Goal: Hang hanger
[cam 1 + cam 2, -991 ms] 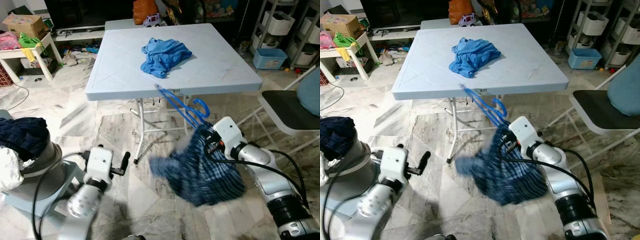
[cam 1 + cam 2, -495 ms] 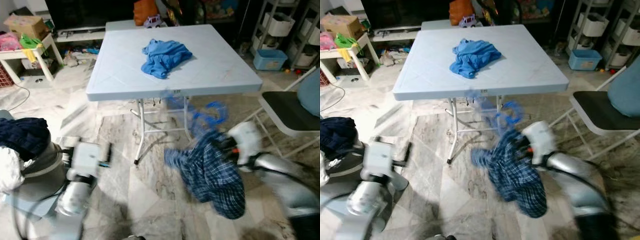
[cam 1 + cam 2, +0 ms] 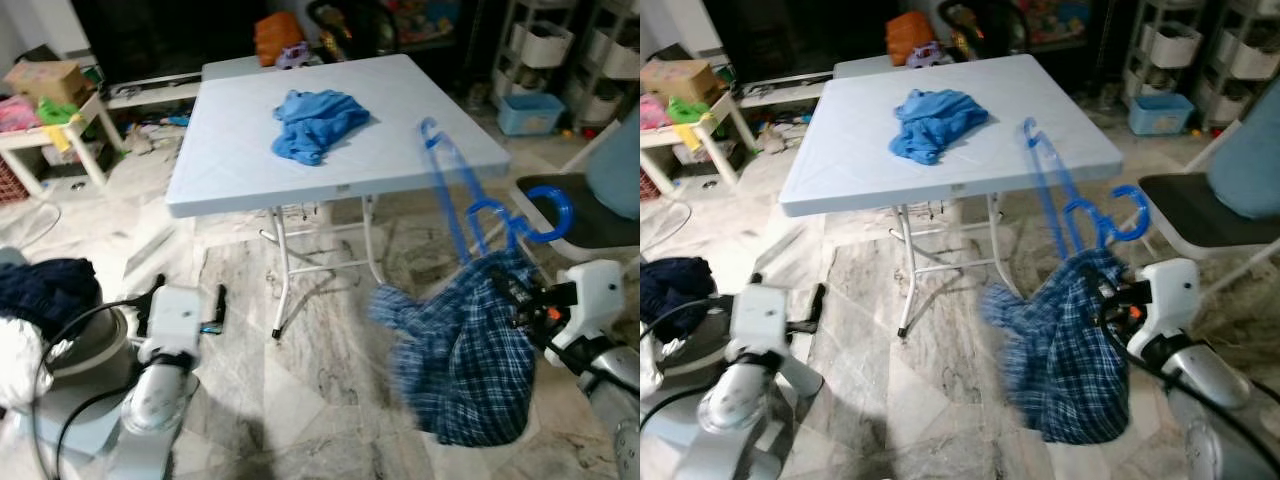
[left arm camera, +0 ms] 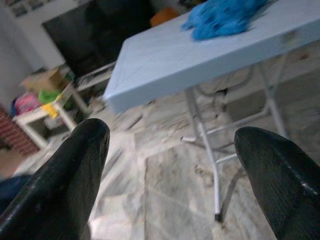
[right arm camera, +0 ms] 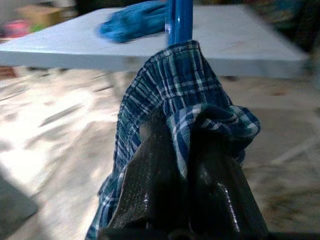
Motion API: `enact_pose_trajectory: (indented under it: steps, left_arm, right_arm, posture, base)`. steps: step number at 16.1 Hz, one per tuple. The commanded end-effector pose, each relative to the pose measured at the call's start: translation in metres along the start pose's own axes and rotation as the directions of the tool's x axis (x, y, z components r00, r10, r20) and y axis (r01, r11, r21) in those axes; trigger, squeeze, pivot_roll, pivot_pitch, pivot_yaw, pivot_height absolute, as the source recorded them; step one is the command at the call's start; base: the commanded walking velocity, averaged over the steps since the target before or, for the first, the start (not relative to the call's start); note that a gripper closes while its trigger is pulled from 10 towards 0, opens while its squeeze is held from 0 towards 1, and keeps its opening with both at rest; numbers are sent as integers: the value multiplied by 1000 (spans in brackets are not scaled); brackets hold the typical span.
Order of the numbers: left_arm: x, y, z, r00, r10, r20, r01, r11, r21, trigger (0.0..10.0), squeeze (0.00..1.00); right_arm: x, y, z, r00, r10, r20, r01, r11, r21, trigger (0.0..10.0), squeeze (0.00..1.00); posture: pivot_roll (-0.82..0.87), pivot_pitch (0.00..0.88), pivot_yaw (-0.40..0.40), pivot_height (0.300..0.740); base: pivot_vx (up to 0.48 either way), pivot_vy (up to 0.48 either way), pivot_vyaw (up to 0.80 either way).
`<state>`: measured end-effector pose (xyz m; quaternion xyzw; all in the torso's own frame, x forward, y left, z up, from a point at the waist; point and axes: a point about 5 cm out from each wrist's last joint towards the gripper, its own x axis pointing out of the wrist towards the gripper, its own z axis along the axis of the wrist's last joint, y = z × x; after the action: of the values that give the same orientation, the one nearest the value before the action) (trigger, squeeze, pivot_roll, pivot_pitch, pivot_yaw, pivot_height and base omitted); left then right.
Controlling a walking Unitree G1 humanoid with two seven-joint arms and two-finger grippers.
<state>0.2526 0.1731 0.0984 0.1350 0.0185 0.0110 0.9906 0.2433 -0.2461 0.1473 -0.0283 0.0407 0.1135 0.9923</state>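
Blue hanger (image 3: 470,215) is held up at roughly 3 o'clock in the head views, just beside the right edge of the counter (image 3: 240,150), hook (image 3: 545,215) curled toward the chair (image 3: 560,205). A blue plaid shirt (image 3: 465,355) is draped on it and hangs bunched over the marble floor (image 3: 300,390), slightly blurred.

Right gripper (image 5: 187,150) is pinched on the hanger through the shirt collar; in the right wrist view its fingers (image 5: 150,165) are pressed together with plaid cloth wrapped between them and the blue hanger stem rising just past. The right arm is extended forward and low from 4 o'clock, its white wrist housing (image 3: 590,300) touching the shirt.

Left gripper (image 4: 170,165) is held low at 8 o'clock, fingers spread wide with nothing between them, pointed at the counter's legs. The left arm is bent, forearm up.

A crumpled blue cloth (image 3: 315,120) lies on the counter at 12 o'clock. A basket of dark laundry (image 3: 45,290) sits at 9 o'clock. No legible writing is seen.
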Motion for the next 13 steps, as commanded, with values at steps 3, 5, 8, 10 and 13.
enact_pose_trajectory:
  steps: [3, 5, 8, 10, 13]
  left_arm:
    - [16, -22, 15, 998, -46, 45, 49, 997, -54, 10000, 0]
    - [24, -31, 27, 992, -90, 92, 96, 993, -71, 10000, 0]
    - [28, -36, 30, 990, -101, 101, 110, 990, -87, 10000, 0]
    - [23, -31, 22, 996, -59, 71, 67, 992, -109, 10000, 0]
    - [11, -12, 15, 998, 15, 56, -10, 996, -89, 10000, 0]
  right_arm:
    - [3, 20, 14, 995, -91, 46, 93, 994, -53, 10000, 0]
    - [17, 24, 21, 996, -78, 32, 81, 989, -120, 10000, 0]
    - [38, 29, 21, 997, -71, 17, 73, 981, -179, 10000, 0]
    - [37, 30, 13, 997, -81, 2, 79, 971, -224, 10000, 0]
    - [31, 24, -1, 993, -116, -32, 104, 961, -255, 10000, 0]
  posture:
    - [-194, 19, 128, 740]
    - [-197, 20, 106, 740]
    - [-181, 0, 118, 740]
    - [-158, 0, 127, 740]
    - [-140, 0, 117, 740]
  base:
    - [0, 0, 0]
    - [0, 0, 0]
    - [0, 0, 0]
    - [0, 0, 0]
    - [0, 0, 0]
